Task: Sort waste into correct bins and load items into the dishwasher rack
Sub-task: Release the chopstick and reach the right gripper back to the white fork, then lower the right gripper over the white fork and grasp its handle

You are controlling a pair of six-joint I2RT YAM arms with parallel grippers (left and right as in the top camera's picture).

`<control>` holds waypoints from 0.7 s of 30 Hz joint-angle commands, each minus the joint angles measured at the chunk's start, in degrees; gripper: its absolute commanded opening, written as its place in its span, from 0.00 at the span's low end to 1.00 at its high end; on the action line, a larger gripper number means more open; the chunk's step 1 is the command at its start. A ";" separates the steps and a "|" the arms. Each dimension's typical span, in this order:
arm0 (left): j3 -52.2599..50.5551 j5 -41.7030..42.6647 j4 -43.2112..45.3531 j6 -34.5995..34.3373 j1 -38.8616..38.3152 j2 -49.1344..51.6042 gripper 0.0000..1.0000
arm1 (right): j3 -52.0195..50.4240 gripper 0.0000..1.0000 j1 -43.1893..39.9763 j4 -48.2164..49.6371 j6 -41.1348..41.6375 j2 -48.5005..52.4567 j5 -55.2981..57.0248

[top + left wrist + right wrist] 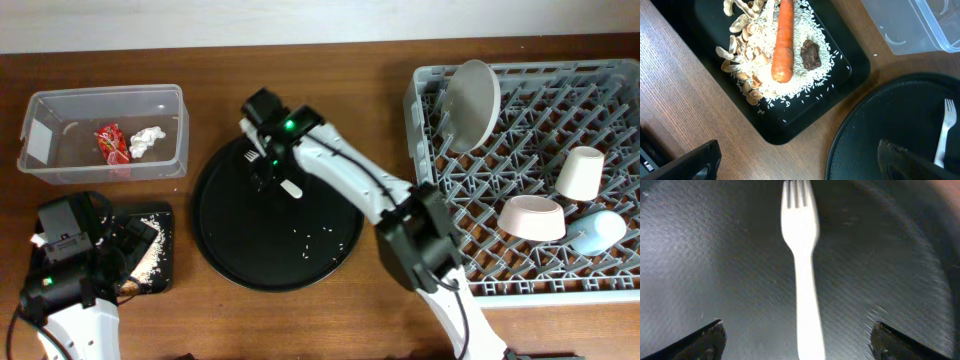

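Brown wooden worktop (250, 330). Grey dishwasher rack (520, 130) on right: plate (472, 103) standing on edge, white cup (580, 172), bowl (532, 218), blue cup (597, 232) inside. Round black tray (240, 240) in middle, white fork (802, 280) lying on it. Clear tub (105, 92) at left holds red wrapper (110, 143), tissue (147, 141). Shallow black tray (805, 120): rice (810, 75), carrot (783, 42), brown lump (811, 54), peanut shells (740, 30). Right fingers (705, 340) spread wide either side of fork, not touching. Left fingers (695, 162) released, nothing between.

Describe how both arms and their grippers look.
Both arms have white links and black joint housings. The right arm carries a black cable along it and a lit green light near its wrist; the left arm shows a green light too. The fingers are black and tapered.
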 commanded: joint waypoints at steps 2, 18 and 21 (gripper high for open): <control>1.01 -0.44 0.09 -0.55 0.28 -0.44 0.99 | -0.11 0.88 0.85 1.29 -0.50 2.75 1.57; 1.01 -0.44 0.09 -0.55 0.28 -0.44 0.99 | -0.17 0.65 1.14 0.57 -0.50 7.48 3.89; 1.01 -0.42 0.09 -0.55 0.28 -0.44 0.99 | -0.17 0.48 1.14 -0.33 -0.44 7.48 3.91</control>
